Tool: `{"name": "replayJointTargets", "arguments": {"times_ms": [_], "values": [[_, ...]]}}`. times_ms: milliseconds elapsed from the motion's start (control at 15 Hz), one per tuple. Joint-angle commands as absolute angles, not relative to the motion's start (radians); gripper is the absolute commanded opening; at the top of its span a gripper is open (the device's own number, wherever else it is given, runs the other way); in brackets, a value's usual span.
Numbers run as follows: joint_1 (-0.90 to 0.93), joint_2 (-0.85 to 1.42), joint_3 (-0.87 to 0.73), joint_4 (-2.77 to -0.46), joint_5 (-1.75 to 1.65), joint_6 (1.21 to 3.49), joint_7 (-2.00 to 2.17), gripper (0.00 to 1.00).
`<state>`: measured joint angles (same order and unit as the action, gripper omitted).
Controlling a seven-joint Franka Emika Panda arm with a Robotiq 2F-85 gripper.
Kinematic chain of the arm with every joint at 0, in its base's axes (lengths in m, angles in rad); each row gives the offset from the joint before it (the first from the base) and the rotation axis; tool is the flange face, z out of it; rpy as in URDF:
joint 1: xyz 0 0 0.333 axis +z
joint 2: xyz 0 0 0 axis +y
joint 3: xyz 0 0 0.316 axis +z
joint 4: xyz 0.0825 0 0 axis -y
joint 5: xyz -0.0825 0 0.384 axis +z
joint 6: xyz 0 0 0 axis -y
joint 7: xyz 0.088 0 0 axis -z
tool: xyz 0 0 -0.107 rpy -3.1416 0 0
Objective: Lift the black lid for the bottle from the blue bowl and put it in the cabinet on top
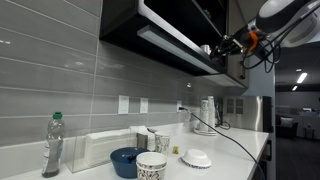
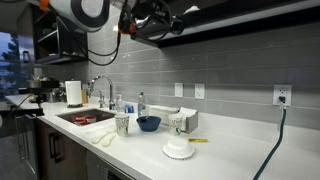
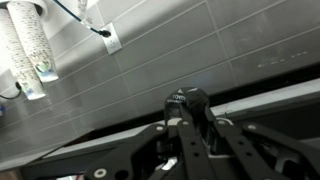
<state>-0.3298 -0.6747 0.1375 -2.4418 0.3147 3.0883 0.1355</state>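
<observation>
We see the gripper (image 3: 187, 108) up at the long glossy black overhead cabinet (image 1: 170, 35), jaws pinched narrow on the small black bottle lid (image 3: 187, 97), well above the small round dark-blue bowl (image 1: 125, 160).

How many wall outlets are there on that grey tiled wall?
2: one wall outlet right beside a light switch, and a second further along with a cable plugged in. More may be hidden off-frame.

The cabinet (image 1: 125, 20) is glossy black, and the wall tiles (image 1: 50, 80) are smooth grey with a soft sheen. The blue bowl (image 1: 125, 160) looks glazed, the tabletop (image 1: 235, 150) smooth white, my claw (image 3: 188, 100) matt black.
</observation>
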Motion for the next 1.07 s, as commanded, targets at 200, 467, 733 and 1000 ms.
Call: {"name": "replayJointTargets", "arguments": {"times_ms": [200, 467, 733, 1000], "values": [[0.022, -0.606, -0.267, -2.045, 0.278, 2.786, -0.101, 0.04], [0.027, -0.642, -0.278, -2.080, 0.286, 2.793, -0.109, 0.14], [0.087, -0.609, -0.297, -2.044, 0.314, 2.781, -0.145, 0.04], [0.251, -0.511, -0.393, -1.809, 0.343, 2.574, -0.275, 0.04]]}}
